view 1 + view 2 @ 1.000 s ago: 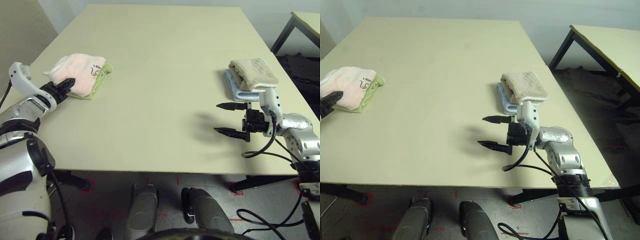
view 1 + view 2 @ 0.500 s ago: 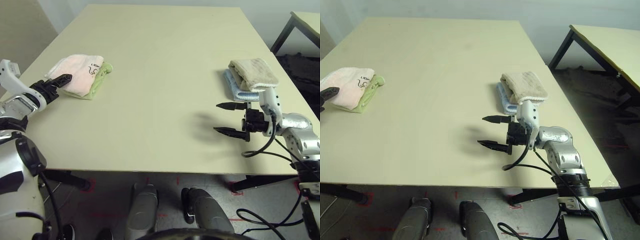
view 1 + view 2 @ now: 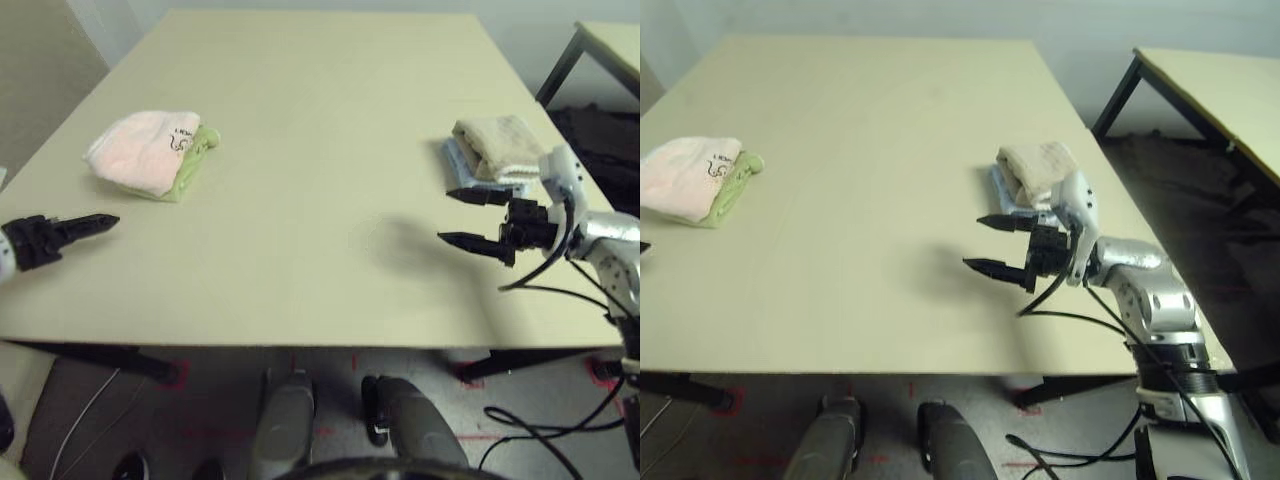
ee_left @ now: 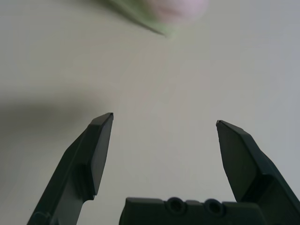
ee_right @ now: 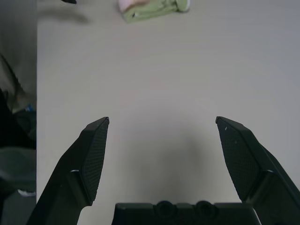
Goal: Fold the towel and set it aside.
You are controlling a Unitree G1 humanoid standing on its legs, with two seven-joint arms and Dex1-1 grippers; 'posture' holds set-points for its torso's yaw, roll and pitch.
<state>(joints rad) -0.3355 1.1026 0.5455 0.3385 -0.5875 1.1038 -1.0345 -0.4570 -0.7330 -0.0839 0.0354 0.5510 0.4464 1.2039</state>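
Note:
The towel [image 3: 138, 150] lies folded at the table's far left, pale pink with dark lettering, resting on a light green cloth [image 3: 196, 160]. My left gripper [image 3: 100, 226] hovers near the front left edge, well back from the towel. In its wrist view the left gripper [image 4: 164, 123] stands open with nothing between the fingers, and the towel [image 4: 180, 6] sits ahead of it. My right gripper [image 3: 447, 216] is open and empty over the right side of the table, far from the towel [image 5: 131, 3].
A folded beige towel [image 3: 497, 142] lies on a light blue one [image 3: 463, 172] at the right, just behind my right gripper. Bare tabletop [image 3: 320, 130] spans the middle. A second table [image 3: 1215, 90] stands to the right, beyond a gap.
My left gripper has let go of the towel, opened wider and drawn back toward the front left edge. The towel stays folded in place. The right gripper has hardly moved; the view shifted slightly.

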